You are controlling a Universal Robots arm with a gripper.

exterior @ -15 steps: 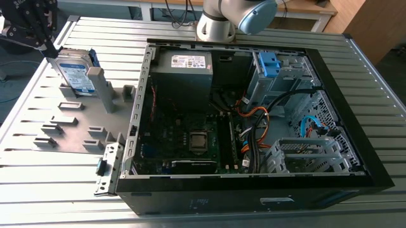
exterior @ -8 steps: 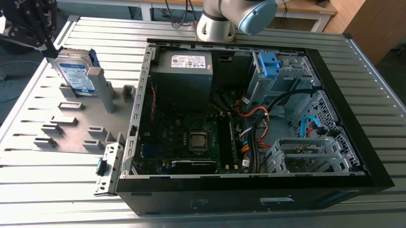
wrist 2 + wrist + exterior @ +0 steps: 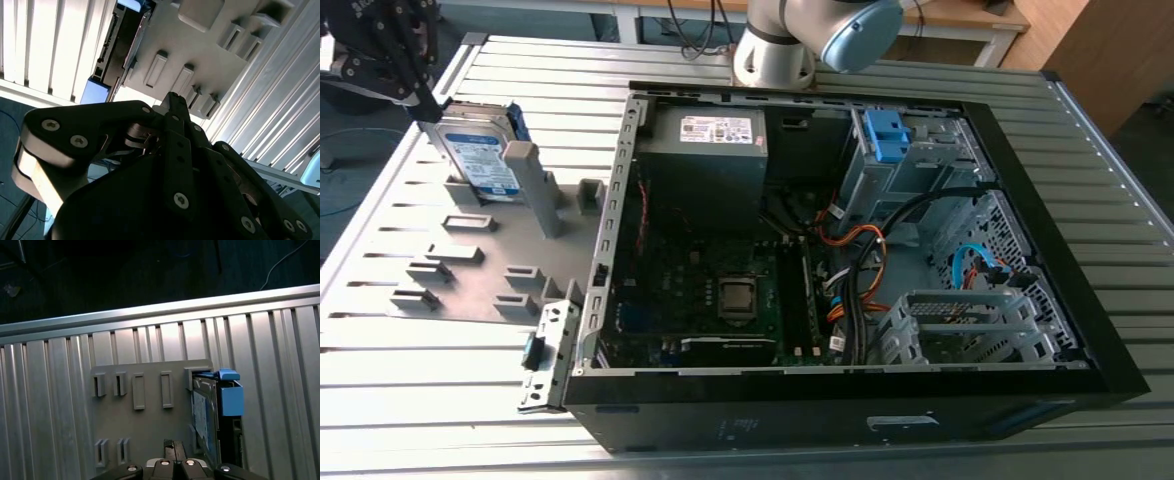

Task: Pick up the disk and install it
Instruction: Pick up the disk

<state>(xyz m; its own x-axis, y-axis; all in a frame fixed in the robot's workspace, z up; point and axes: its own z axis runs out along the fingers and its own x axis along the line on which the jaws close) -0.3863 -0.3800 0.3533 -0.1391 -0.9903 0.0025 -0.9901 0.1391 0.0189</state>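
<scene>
The disk [image 3: 478,152] stands on edge in the grey holder [image 3: 467,275], long axis upright; pincer [image 3: 416,98] closed, empty.

Black claw [image 3: 172,100], grey fixture plate [image 3: 165,30], ribbed table [image 3: 45,45]

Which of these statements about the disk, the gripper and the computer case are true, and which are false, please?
1. The disk stands on edge in the grey holder plate, outside the computer case. True.
2. The computer case is closed. False: its side is open, showing the motherboard.
3. The gripper is inside the case. False: it is above the holder plate, close to the disk's top.
4. A blue rail runs along the disk. True.
</scene>
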